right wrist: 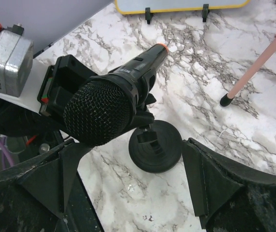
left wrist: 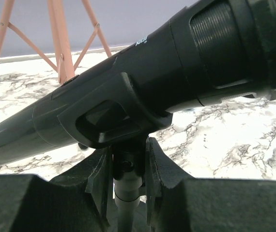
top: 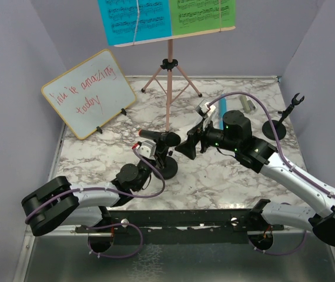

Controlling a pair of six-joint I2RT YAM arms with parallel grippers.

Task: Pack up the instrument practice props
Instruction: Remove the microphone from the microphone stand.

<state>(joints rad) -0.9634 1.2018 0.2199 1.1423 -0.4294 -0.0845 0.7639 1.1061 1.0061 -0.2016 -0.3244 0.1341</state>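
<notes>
We are facing a marbled table (top: 214, 182), lilac walls (top: 14, 47); left gripper (left wrist: 127, 157) clenching mic holder (right wrist: 155, 147), right gripper (top: 187, 146) released.

Black microphone (top: 158, 137) in holder (top: 168, 169), right fingers (top: 186, 148) just beside its head

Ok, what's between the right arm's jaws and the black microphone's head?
Nothing: in the right wrist view the open jaws face the black microphone across bare air, its holder's round base and the marble table below.
</notes>
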